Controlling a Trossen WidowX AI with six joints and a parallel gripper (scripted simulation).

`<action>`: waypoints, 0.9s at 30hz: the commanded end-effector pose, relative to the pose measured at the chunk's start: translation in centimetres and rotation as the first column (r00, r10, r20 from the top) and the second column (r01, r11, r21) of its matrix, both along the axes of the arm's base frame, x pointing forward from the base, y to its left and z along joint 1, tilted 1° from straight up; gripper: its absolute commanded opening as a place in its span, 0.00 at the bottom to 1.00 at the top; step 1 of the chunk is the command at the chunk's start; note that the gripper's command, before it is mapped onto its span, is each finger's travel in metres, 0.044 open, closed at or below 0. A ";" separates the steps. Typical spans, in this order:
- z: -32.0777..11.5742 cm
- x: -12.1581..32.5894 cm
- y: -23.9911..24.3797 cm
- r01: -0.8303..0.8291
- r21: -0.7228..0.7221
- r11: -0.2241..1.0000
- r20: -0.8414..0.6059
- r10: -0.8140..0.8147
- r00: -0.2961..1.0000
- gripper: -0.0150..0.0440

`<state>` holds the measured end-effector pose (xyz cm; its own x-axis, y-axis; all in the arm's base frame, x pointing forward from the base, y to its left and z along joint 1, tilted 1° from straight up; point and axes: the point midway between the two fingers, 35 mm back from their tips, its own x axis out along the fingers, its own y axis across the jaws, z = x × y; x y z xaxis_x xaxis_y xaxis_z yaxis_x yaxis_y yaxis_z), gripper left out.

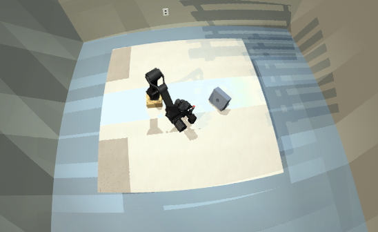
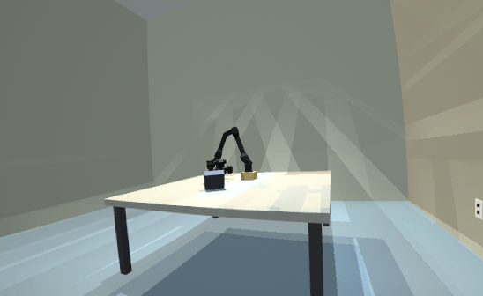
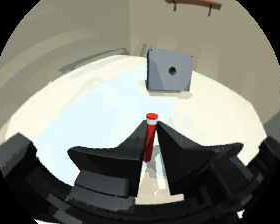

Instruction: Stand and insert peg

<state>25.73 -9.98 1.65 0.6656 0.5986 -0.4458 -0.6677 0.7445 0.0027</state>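
The red peg (image 1: pixel 193 106) (image 3: pixel 148 145) is held between the fingertips. In the wrist view its end with the white band sticks up past the tips and its plain end points down between the fingers. My gripper (image 3: pixel 151 123) is shut on it. Whether the plain end touches the table cannot be told. The sloped grey panel (image 1: pixel 222 94) (image 2: pixel 214 181) (image 3: pixel 160 80) stands on the table beyond the gripper, apart from the peg. Its dark hole (image 1: pixel 217 100) (image 3: pixel 172 71) faces the gripper in the wrist view. In the exterior view the panel's back shows and the peg cannot be made out.
The arm's tan base block (image 1: pixel 154 101) (image 2: pixel 248 175) stands on the pale table (image 1: pixel 197 162) (image 2: pixel 270 200). Bands of light and shadow cross the table top. The table's far edge lies beyond the panel.
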 end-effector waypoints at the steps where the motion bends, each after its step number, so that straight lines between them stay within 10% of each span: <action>1: 0.0 -0.2 -0.3 0.003 0.029 1.000 0.032 -0.004 0.999 0.34; 27: -0.1 -1.2 -1.2 -0.006 0.127 0.992 0.140 -0.012 0.990 0.34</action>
<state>24.51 -11.02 1.36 0.7176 0.6462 -0.2596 -0.6676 0.7445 0.0078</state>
